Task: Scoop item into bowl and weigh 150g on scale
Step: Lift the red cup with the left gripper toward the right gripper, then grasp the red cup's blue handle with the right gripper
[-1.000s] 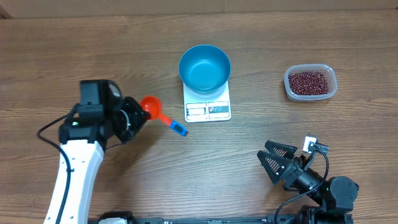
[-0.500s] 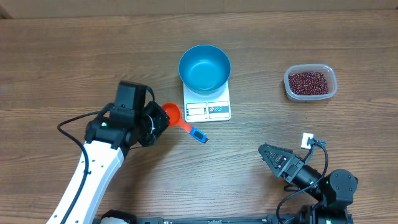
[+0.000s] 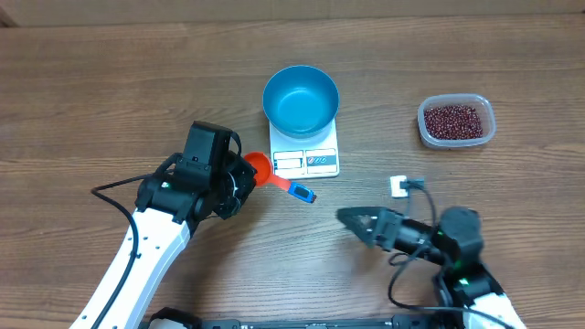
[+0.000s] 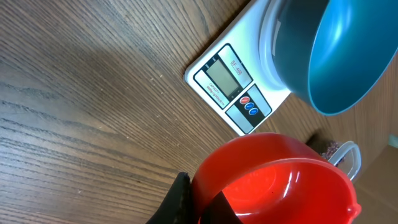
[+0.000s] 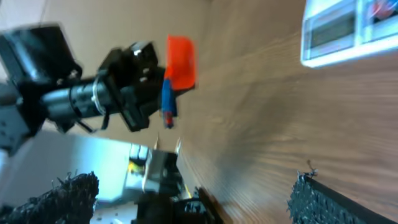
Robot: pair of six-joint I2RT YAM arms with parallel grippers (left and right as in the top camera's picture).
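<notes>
The blue bowl [image 3: 301, 100] stands empty on the white scale [image 3: 320, 162] at the table's middle back. The dark red-brown beans [image 3: 453, 120] fill a clear tub [image 3: 489, 128] at the right. My left gripper [image 3: 241, 179] is shut on the rim of a red scoop [image 3: 259, 168], whose blue handle end [image 3: 303, 193] points right, just left of the scale. In the left wrist view the scoop's cup [image 4: 280, 180] is empty, with the scale [image 4: 230, 81] and bowl [image 4: 336, 56] beyond it. My right gripper [image 3: 352, 219] stands open, well above the table, pointing left at the scoop [image 5: 180, 62].
The left arm's white link [image 3: 137, 256] runs from the front left up to the scoop. The right arm's base and cable [image 3: 457, 247] sit at the front right. A small white connector [image 3: 399, 186] hangs above the right arm.
My left gripper has carried the red scoop rightward until it is beside the scale. The right arm has swung out leftward from the front right corner, jaws still open.
</notes>
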